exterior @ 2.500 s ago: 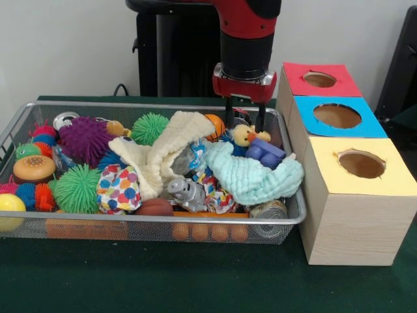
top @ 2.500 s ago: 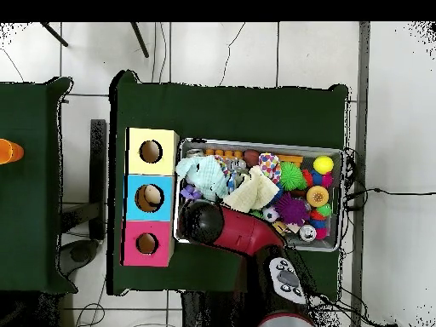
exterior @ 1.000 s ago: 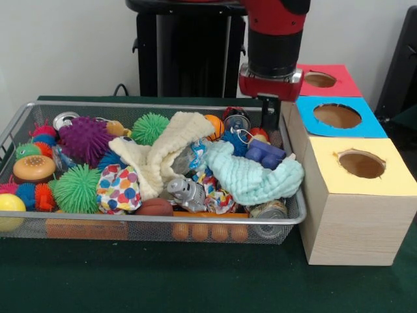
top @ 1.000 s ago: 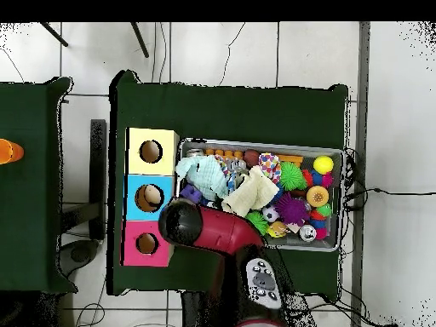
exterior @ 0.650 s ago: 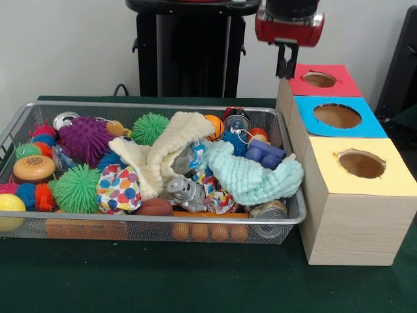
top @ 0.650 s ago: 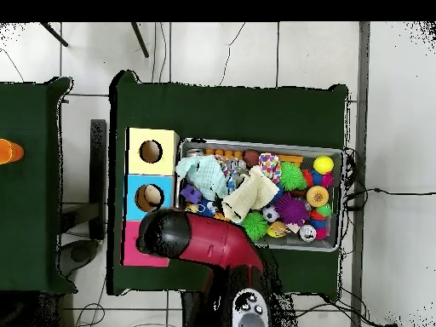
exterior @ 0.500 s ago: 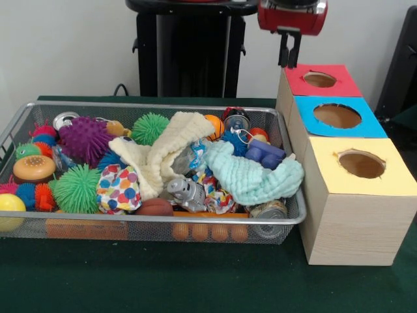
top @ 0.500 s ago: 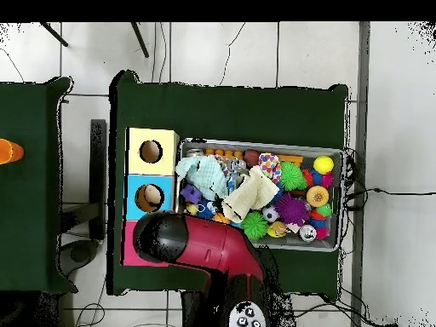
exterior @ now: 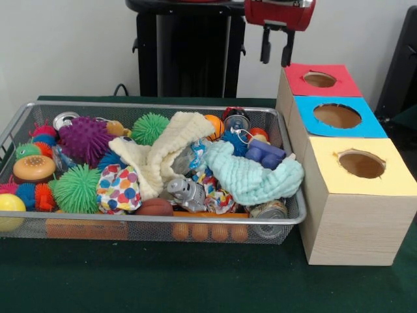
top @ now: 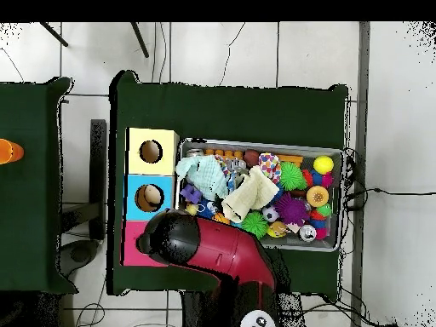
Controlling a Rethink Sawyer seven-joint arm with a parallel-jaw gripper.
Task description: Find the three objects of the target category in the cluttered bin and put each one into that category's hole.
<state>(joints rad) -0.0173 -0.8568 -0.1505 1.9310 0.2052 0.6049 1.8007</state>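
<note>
The bin is a long wire mesh basket full of toys and cloths; it also shows in the overhead view. Three wooden boxes stand at its right end, each with a round hole: red top, blue top, yellow top. My gripper hangs high at the far side, just left of the red box and above the bin's far right corner. It is half open and empty. In the overhead view my arm hides the gripper and most of the red box.
In the bin lie a purple spiky ball, green spiky balls, a cream cloth, a mint cloth, a blue toy, a dotted ball, a yellow ball and a can.
My gripper rose out of the bin's far right corner to beside the red box, then shifted a little left, fingers now half open. The yellow duck beside the blue toy no longer shows.
</note>
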